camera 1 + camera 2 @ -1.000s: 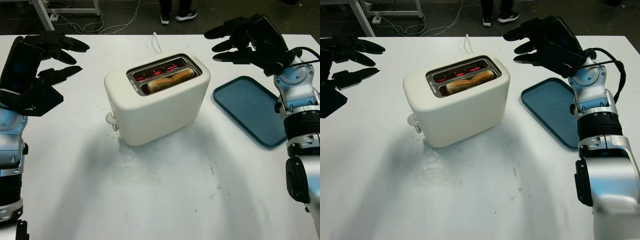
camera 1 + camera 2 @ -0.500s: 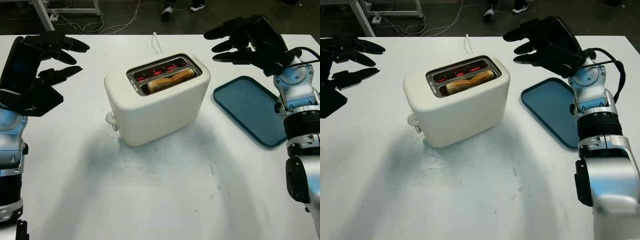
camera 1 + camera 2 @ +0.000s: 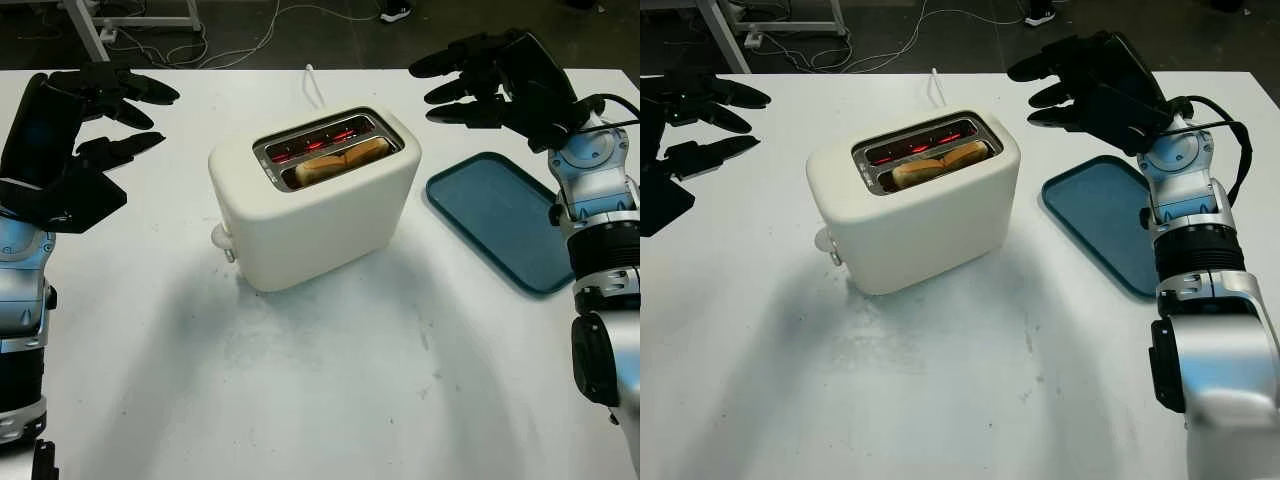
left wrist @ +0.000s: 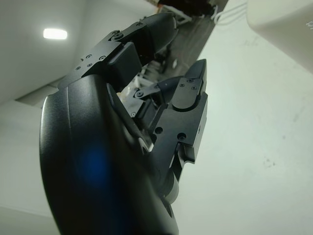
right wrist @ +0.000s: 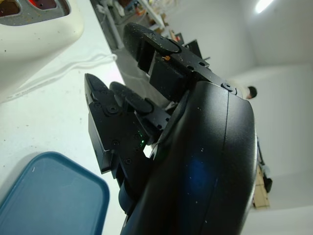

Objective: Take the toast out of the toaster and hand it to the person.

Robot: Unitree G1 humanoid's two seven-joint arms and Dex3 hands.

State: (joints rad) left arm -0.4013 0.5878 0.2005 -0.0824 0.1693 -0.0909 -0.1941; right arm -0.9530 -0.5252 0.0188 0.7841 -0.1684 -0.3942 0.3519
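A cream toaster (image 3: 310,205) stands mid-table with its heating wires glowing red. A slice of toast (image 3: 342,160) sits in the nearer slot, its top just inside the rim. My left hand (image 3: 110,105) hovers open above the table, well left of the toaster. My right hand (image 3: 470,80) hovers open to the right of the toaster and a little behind it, above the table's far side. Neither hand touches anything. A corner of the toaster (image 5: 34,29) also appears in the right wrist view.
A dark blue tray (image 3: 500,220) lies flat to the right of the toaster, under my right forearm. The toaster's white cord (image 3: 312,85) runs back off the table's far edge. A person's shoe (image 3: 398,12) is on the dark floor beyond the table.
Both hands and the toaster stay put. The person's feet beyond the table have moved to the right and further away.
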